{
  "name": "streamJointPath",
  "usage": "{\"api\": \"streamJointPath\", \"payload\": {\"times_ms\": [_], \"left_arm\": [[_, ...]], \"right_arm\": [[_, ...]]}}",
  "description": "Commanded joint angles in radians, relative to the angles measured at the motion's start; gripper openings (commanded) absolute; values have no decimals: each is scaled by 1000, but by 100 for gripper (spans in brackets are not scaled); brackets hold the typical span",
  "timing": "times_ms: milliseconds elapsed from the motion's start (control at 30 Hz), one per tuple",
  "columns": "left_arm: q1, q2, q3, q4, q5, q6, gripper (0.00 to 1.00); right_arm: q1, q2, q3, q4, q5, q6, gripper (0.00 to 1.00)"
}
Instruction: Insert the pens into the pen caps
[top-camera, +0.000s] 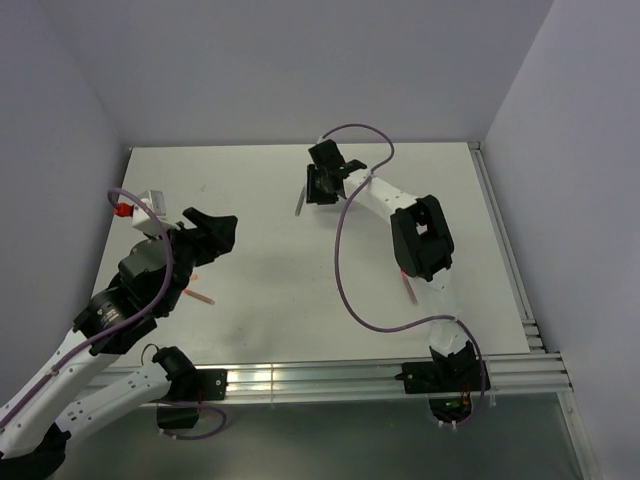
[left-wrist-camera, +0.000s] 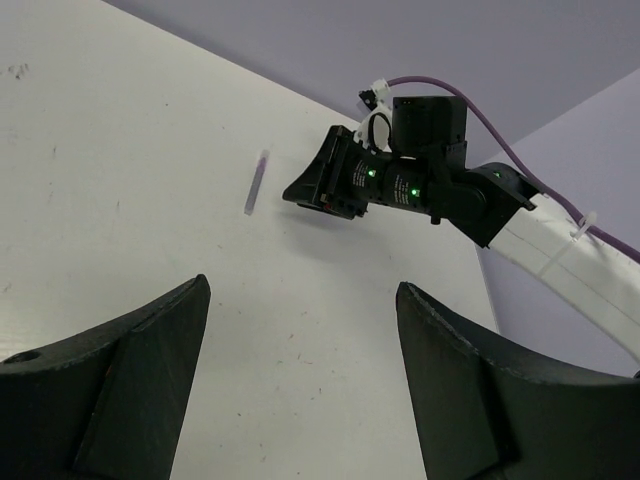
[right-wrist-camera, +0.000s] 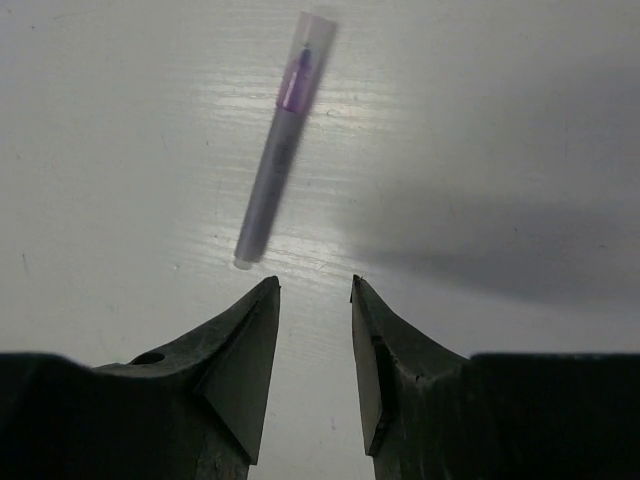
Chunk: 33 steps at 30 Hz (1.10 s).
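Note:
A grey pen (right-wrist-camera: 272, 170) lies flat on the white table just past my right gripper's tips, with a pale cap (right-wrist-camera: 304, 55) over its far end. It shows as a thin grey stick (top-camera: 302, 203) in the top view and also as the pen (left-wrist-camera: 256, 182) in the left wrist view. My right gripper (right-wrist-camera: 315, 285) is open a little above the table, with nothing between its fingers. Far from it, my left gripper (left-wrist-camera: 300, 290) hangs wide open and empty over bare table. One red-orange pen (top-camera: 200, 298) lies beside the left arm. Another red-orange pen (top-camera: 408, 289) lies partly under the right arm.
The right gripper (top-camera: 325, 180) is at the table's far middle and the left gripper (top-camera: 208, 236) at the left. A metal rail (top-camera: 330, 378) runs along the near edge. Purple cables (top-camera: 345, 260) loop over the table. Walls close in the back and both sides.

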Motion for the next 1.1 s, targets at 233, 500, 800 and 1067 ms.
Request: {"api": "streamJointPath", "payload": {"times_ms": [233,500,800,1067], "left_arm": [[5,-11,-30,20,-37,41,81],[47,110,-8,7,-39,-21,79],[556,727,260,126,224,-189,56],[643,1369,768,48,216,-169,37]], "right_arm": [[-4,-186,-95,-41,112,-26,47],[-41,-495,-522,77,112,-4,49],[-49,-701,-752,168,28,42,49],[-49,-894,-910,192,3,46,50]]}}
